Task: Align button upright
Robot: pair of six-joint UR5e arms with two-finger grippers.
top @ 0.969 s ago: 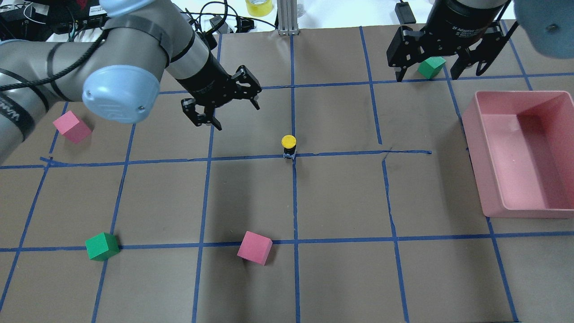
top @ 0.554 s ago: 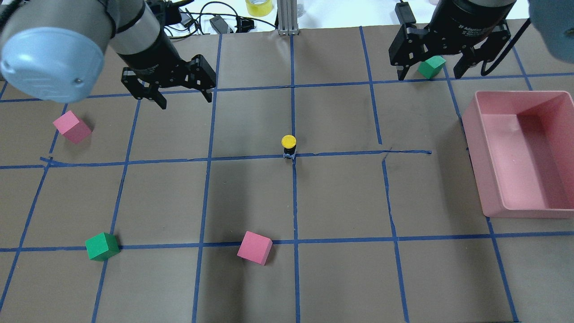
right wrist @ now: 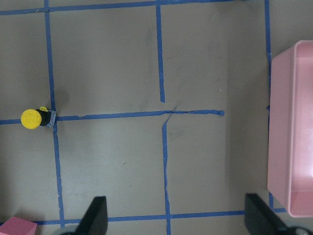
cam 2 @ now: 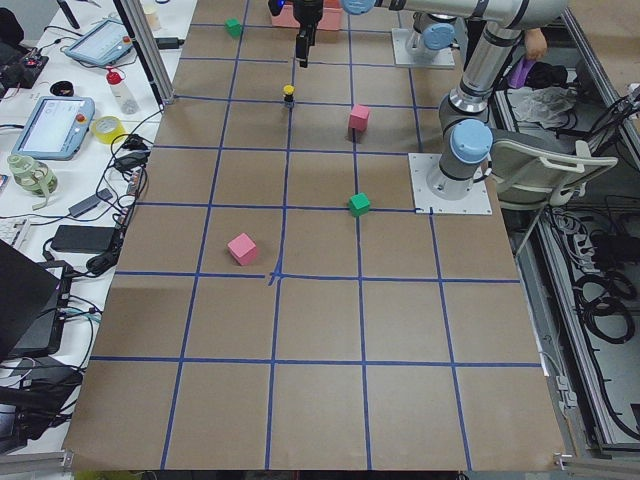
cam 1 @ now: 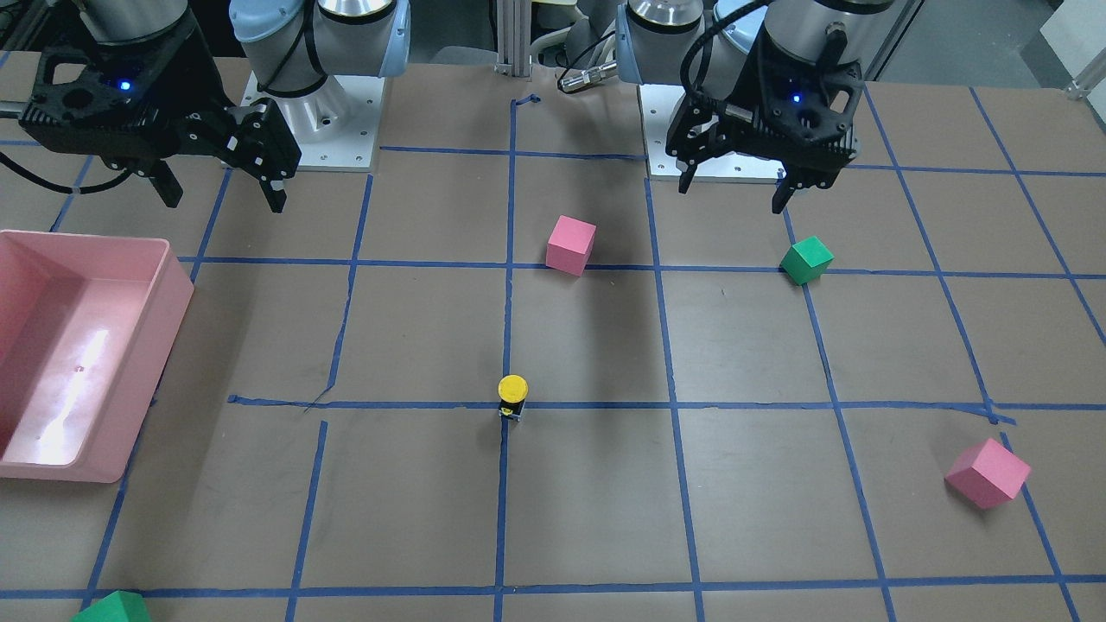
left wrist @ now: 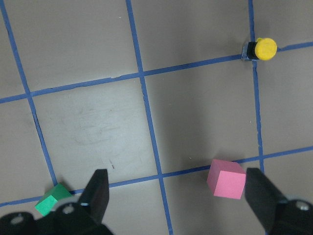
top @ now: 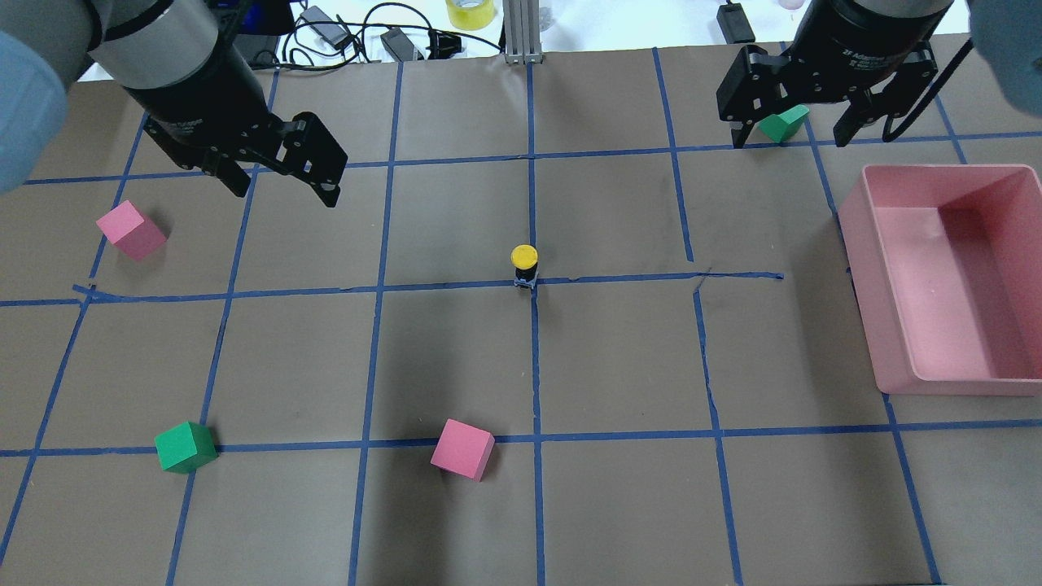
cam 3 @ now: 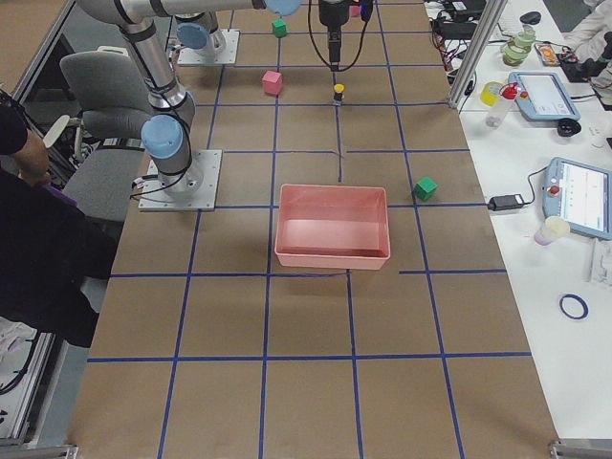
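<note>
You've got the small push-button w/ round yellow cap, black body and metal base standing upright, cap up, on a blue-tape crossing of the brown paper-covered table. It's well apart from the pink plastic bin, off the bin's long side toward the robot's left. The left gripper is raised, fingers spread wide, nothing btwn them, and it's farther from the bin than the button. The right gripper is also spread wide & empty, up by the bin's far corner. In the overhead view a green foam cube shows btwn its fingers, but the gripper hangs well above the table, not around the cube. A pink foam cube lies off the bin's near end, a bit farther out than the button. A 2nd pink cube and a 2nd green cube sit farthest from the bin.
</note>
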